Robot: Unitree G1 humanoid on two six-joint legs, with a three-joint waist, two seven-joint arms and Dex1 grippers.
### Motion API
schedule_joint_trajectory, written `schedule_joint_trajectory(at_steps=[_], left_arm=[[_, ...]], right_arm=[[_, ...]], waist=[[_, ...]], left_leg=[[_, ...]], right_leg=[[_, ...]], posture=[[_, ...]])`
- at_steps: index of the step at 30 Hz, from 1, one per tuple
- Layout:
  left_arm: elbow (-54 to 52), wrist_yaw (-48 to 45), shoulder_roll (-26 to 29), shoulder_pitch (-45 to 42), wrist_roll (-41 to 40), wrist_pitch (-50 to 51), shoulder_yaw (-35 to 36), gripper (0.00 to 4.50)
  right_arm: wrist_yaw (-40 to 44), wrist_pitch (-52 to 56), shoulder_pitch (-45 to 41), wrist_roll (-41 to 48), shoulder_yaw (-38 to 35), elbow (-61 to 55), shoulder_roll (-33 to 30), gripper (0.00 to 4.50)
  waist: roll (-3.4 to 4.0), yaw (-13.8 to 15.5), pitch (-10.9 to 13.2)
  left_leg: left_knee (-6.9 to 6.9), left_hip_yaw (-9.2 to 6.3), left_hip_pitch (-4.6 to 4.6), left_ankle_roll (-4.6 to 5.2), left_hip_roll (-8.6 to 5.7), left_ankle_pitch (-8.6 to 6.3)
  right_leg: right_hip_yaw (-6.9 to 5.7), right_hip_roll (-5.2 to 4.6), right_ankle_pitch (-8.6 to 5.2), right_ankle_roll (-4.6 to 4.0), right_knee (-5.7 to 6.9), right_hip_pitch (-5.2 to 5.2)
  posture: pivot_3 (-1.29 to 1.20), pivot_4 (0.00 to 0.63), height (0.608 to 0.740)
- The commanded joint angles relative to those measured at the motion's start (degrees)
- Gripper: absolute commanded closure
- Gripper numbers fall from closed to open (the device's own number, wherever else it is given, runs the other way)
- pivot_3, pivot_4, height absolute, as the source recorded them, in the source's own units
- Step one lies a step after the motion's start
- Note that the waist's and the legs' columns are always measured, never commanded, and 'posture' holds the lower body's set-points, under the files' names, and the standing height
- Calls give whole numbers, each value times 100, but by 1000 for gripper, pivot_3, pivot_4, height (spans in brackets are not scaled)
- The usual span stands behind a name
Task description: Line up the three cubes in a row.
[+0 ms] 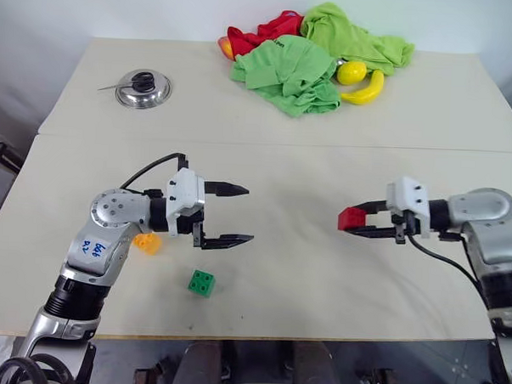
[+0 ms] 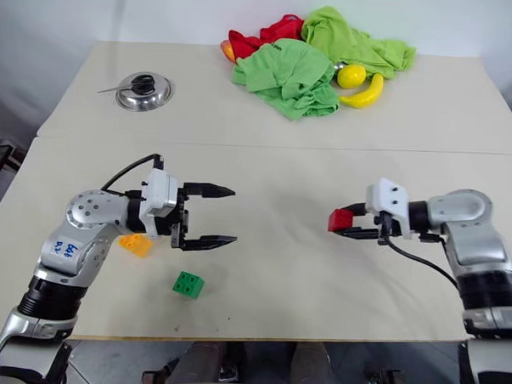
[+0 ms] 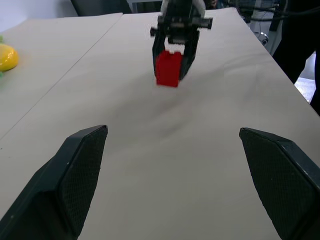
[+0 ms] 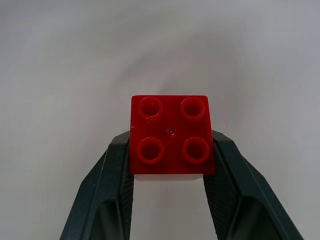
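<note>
Red cube (image 4: 171, 135) is pinched in the right end effector (image 1: 357, 224) above the desk (image 1: 303, 271); left end effector (image 1: 235, 214) spread wide

Head stereo pair looking down over the table (image 1: 320, 271), wrist cameras level along their fingers (image 3: 75, 175)

Bright, even light falls on the pale surface (image 1: 320, 271); shadows are soft and faint, with a weak one just beside the green cube (image 1: 202, 282). The steel lid (image 1: 143, 89) shows small glints. In the left wrist view, the red cube (image 3: 167, 69) looks slightly blurred.
</note>
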Motion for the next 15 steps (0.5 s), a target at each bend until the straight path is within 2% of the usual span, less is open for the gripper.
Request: schedule_joint_trajectory(at_steps=[1,9,15], left_arm=[[-185,-36,97,-20,-79,32,138,0],[-296,-4,240,61,-118,149,249,0],[-295,-27,273,92,-115,153,325,0]], right_arm=[[471,-357,-323,-90,77,563,112,3001],[623,-1383,-989,-431,369,1835,228,3001],[624,-1642,-1132,-359,513,2225,108,3001]], waist=[[0,3,0],[1,-38,0],[1,-24,0]], left_leg=[[0,-3,-1,0,-2,0],[1,-9,-4,0,-1,0],[3,-12,-3,0,-2,0]], right_leg=[[-2,-2,0,0,0,0],[-9,-3,-1,-1,1,1],[-10,-4,-1,-1,4,4]], posture=[[0,150,740],[0,150,740],[0,150,740]])
